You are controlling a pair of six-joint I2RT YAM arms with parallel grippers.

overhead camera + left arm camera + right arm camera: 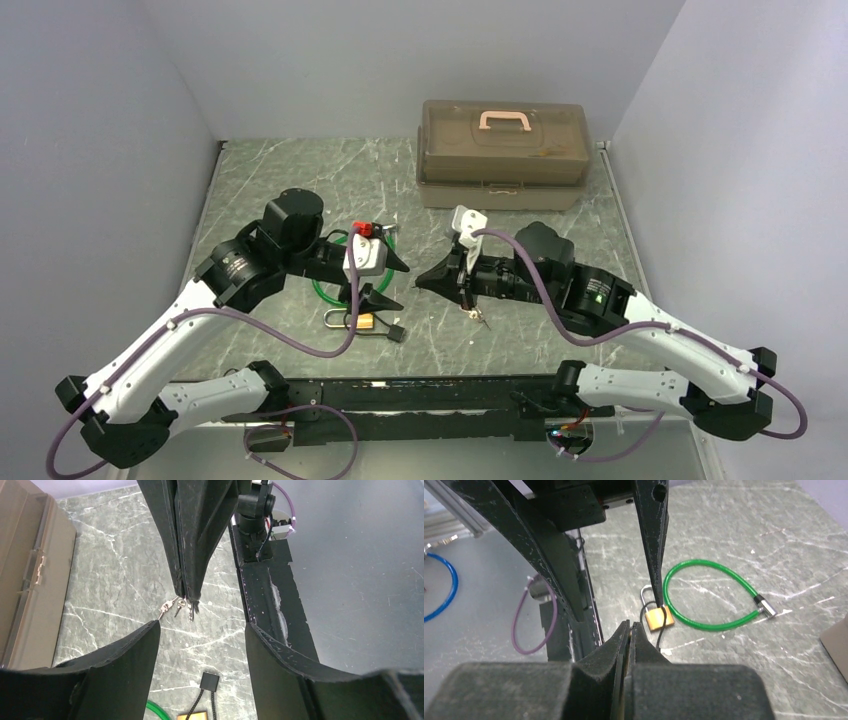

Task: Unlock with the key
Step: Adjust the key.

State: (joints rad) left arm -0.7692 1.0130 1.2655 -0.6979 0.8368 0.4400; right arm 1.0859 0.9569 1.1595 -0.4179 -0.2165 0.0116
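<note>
My right gripper (420, 282) is shut, with a thin sliver of metal pinched between its pads (630, 626). The key (175, 607) shows in the left wrist view as a small silver bunch on the table beyond the tip of the shut right fingers (187, 555). The bunch also shows under that gripper in the top view (477, 317). The brass padlock (365, 322) lies on the table and also shows in the right wrist view (658, 617). My left gripper (392, 284) is open and empty above the padlock, facing the right gripper, its jaws wide (201, 626).
A green cable loop (709, 595) lies beside the padlock, under my left gripper. A black cord with a square tab (209, 681) runs from the padlock. A brown toolbox (503, 150) stands at the back. The black arm rail (420, 395) runs along the near edge.
</note>
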